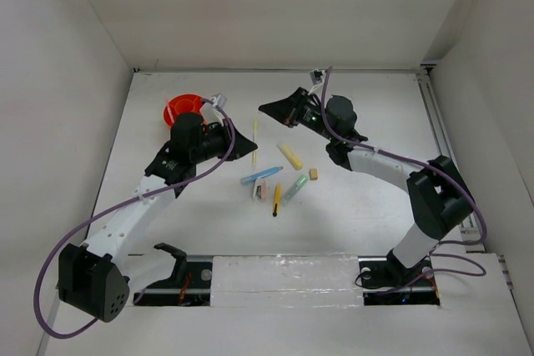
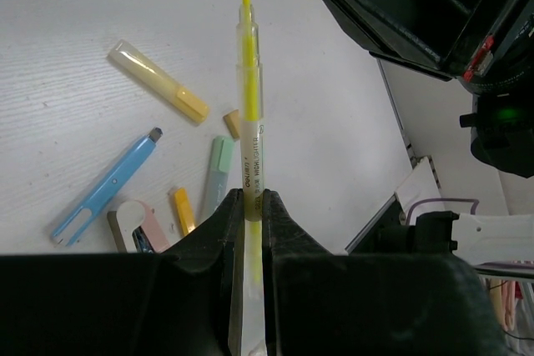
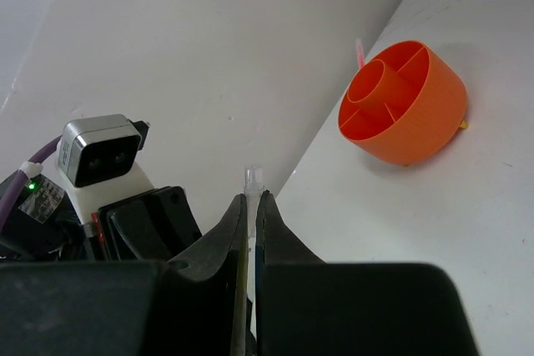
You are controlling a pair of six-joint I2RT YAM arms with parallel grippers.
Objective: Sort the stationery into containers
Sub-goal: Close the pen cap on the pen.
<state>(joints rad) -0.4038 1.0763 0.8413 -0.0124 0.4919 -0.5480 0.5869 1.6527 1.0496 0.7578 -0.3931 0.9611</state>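
My left gripper [image 1: 242, 146] is shut on a thin yellow pen [image 1: 254, 135], held above the table with its bare tip pointing away in the left wrist view [image 2: 249, 97]. My right gripper [image 1: 267, 108] is shut on a small clear pen cap [image 3: 252, 179], close to the pen's tip end. The orange tub [image 1: 183, 110] with inner dividers stands at the far left and also shows in the right wrist view [image 3: 405, 102]; a pink pen [image 3: 360, 52] pokes out behind it. On the table lie a yellow marker [image 2: 158, 82], blue pen [image 2: 107, 188], pale green marker [image 2: 219, 174], yellow utility knife, tan eraser [image 2: 233, 124] and white-pink pencil sharpener.
White walls enclose the table on the left, back and right. A metal rail [image 1: 446, 147] runs along the right edge. The loose stationery lies in a cluster [image 1: 279, 181] at the table's middle, between the two arms.
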